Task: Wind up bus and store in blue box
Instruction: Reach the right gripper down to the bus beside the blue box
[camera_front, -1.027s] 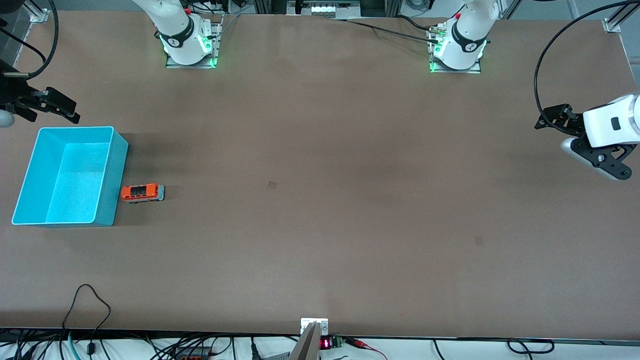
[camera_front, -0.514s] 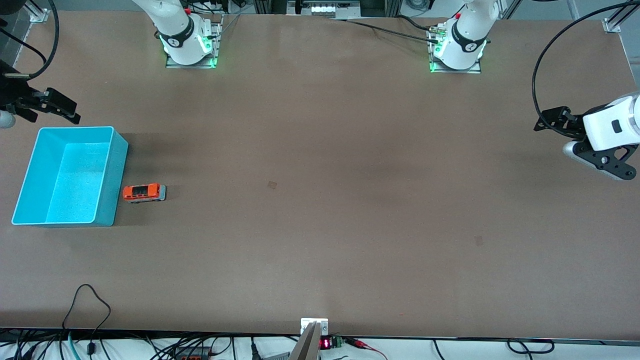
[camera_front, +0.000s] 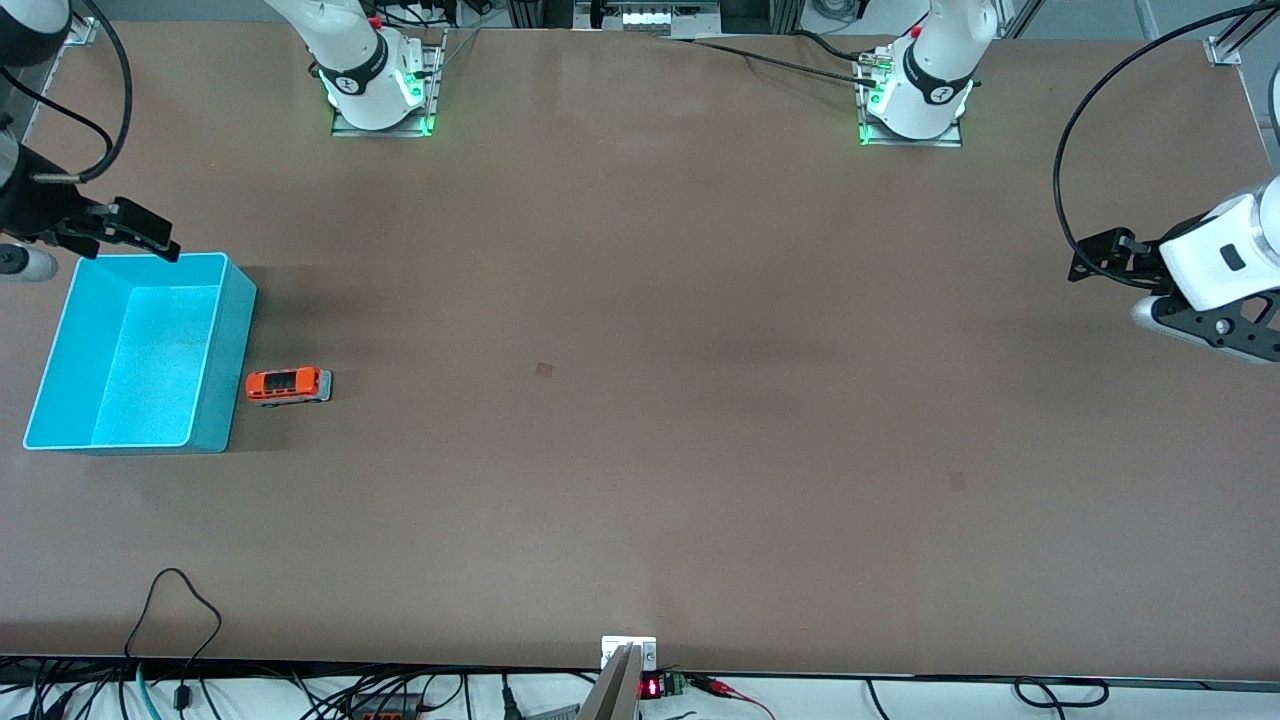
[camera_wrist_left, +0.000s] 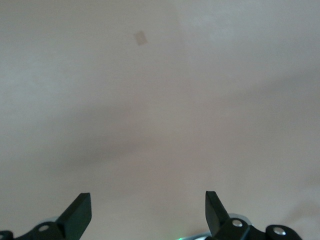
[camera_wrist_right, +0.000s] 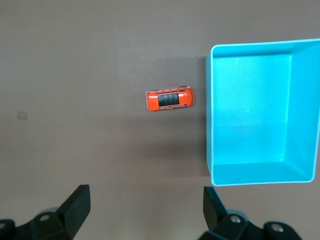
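Note:
The small orange bus (camera_front: 287, 385) stands on the brown table right beside the long wall of the blue box (camera_front: 232, 340), at the right arm's end of the table. The box is empty. In the right wrist view the bus (camera_wrist_right: 170, 99) lies apart from the box (camera_wrist_right: 250, 110), and both are clear of the fingers. My right gripper (camera_front: 145, 232) hangs open over the box's rim farthest from the front camera, holding nothing (camera_wrist_right: 147, 200). My left gripper (camera_front: 1095, 255) waits open in the air at the left arm's end, with only bare table below it (camera_wrist_left: 148, 207).
A small tan patch (camera_front: 544, 370) marks the middle of the table. The two arm bases (camera_front: 380, 90) stand along the edge farthest from the front camera. Loose cables (camera_front: 170, 610) lie at the table's nearest edge.
My right gripper has moved in over the box's rim. My left gripper has shifted slightly. The bus and the box stay where they were.

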